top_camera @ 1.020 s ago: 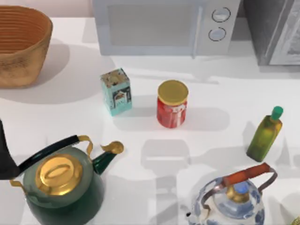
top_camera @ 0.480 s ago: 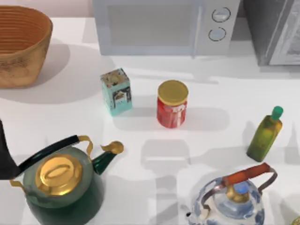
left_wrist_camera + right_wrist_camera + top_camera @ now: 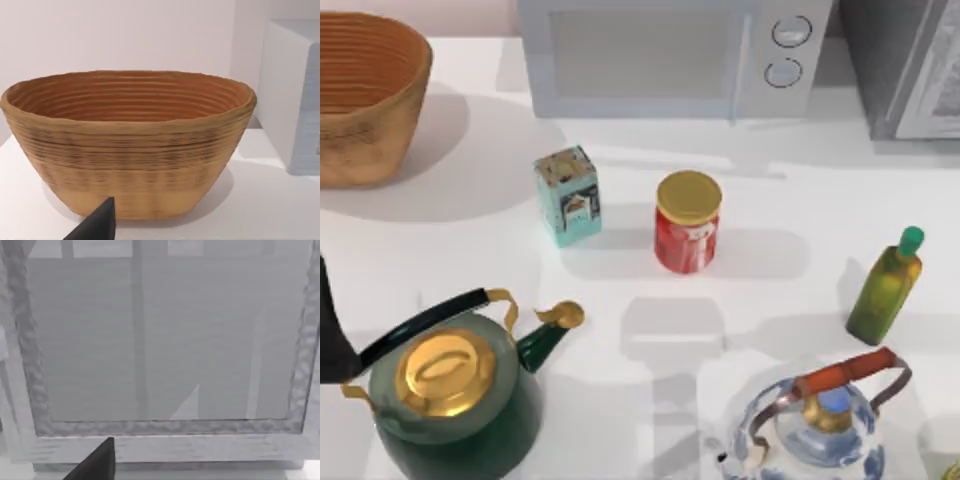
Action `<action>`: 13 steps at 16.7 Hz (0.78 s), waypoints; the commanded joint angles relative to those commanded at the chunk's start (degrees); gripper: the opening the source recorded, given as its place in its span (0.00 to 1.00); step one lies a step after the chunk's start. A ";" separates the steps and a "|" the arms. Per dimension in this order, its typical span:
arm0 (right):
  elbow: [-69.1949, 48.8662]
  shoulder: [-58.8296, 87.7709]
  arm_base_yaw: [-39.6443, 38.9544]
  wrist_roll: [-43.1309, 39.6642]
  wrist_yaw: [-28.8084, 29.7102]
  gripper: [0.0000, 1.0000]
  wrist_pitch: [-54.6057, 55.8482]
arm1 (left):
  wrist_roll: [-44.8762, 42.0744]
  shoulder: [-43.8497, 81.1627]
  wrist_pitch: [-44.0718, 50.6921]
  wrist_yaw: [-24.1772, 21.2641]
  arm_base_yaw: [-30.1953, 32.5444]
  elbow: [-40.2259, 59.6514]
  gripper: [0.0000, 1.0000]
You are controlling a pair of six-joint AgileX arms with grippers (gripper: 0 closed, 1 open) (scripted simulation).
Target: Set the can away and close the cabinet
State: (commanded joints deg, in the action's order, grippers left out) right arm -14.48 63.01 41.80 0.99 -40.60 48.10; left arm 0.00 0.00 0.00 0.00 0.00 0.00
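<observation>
The red can [image 3: 687, 235] with its gold lid is standing upright near the middle of the white table [image 3: 790, 210], nothing touching it. Just to its left a small teal carton [image 3: 568, 195] is sitting; behind both, a microwave [image 3: 675, 55] is lining the back edge. The grey cabinet [image 3: 905, 65] is occupying the back right corner, and the right wrist view is facing its framed front [image 3: 160, 340]. A woven basket [image 3: 365, 95] is resting at the back left, and the left wrist view is looking straight at it. Whether either gripper is spread or pressed together, I cannot tell.
</observation>
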 joint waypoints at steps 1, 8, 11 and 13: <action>-1.18 5.10 3.06 -0.07 -3.17 1.00 3.71 | 0.00 0.00 0.00 0.00 0.00 0.00 1.00; -6.42 25.34 16.62 0.22 -16.90 1.00 20.19 | 0.00 0.00 0.00 0.00 0.00 0.00 1.00; -6.59 25.88 16.93 0.28 -17.33 1.00 20.65 | 0.00 0.00 0.00 0.00 0.00 0.00 1.00; -6.36 25.73 16.69 0.26 -17.20 1.00 20.48 | 0.00 0.00 0.00 0.00 0.00 0.00 1.00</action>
State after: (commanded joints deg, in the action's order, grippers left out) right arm -20.84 88.73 58.49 1.26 -57.80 68.57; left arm 0.00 0.00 0.00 0.00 0.00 0.00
